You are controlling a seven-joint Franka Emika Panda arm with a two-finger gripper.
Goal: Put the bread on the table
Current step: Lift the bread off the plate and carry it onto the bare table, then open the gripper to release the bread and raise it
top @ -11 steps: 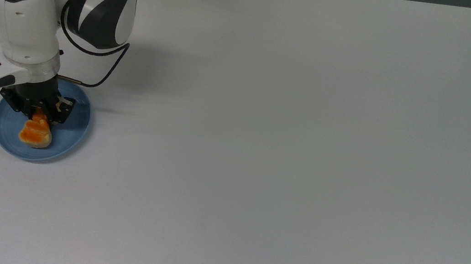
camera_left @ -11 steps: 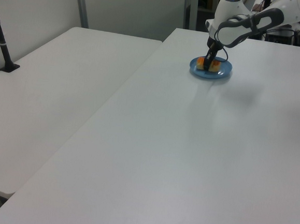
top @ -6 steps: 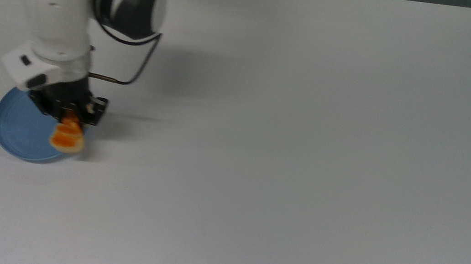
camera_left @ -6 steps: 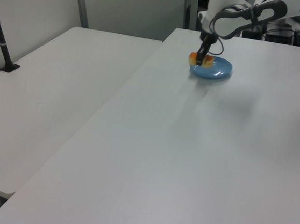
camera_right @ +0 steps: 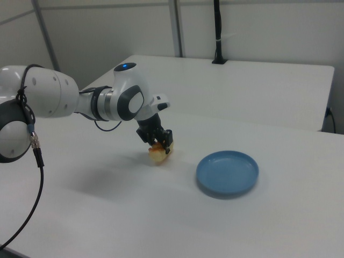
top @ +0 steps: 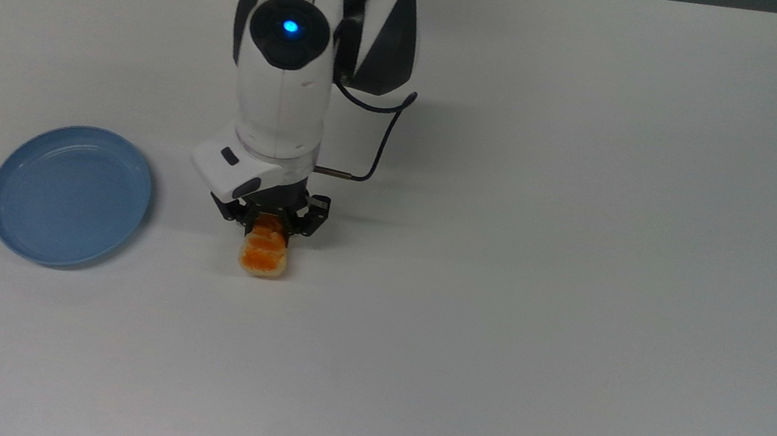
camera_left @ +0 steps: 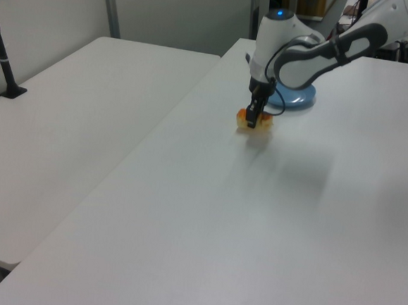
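A: Top view, item one?

B: Gripper (top: 271, 223), fingers around the middle of the bread (top: 264, 254). The loaf's long axis runs out from between the fingers toward the top view's bottom edge. It hangs low over the table (top: 541, 270), beside the plate (top: 15, 226), no longer above it.

A: Left view?

B: Bread (camera_left: 248, 119) directly under the gripper (camera_left: 253, 115), just off the table (camera_left: 206, 216); plate (camera_left: 297, 97) behind the arm. I cannot tell whether the loaf touches down.

A: Right view?

B: Bread (camera_right: 159, 152) below the gripper (camera_right: 160, 142), near the surface, well apart from the plate (camera_right: 227, 173).

A: Against a second ago?

B: Then the loaf lay on the plate, gripped. Now the plate is bare and the arm has carried it toward the top view's right. Next, I judge: lower and release.
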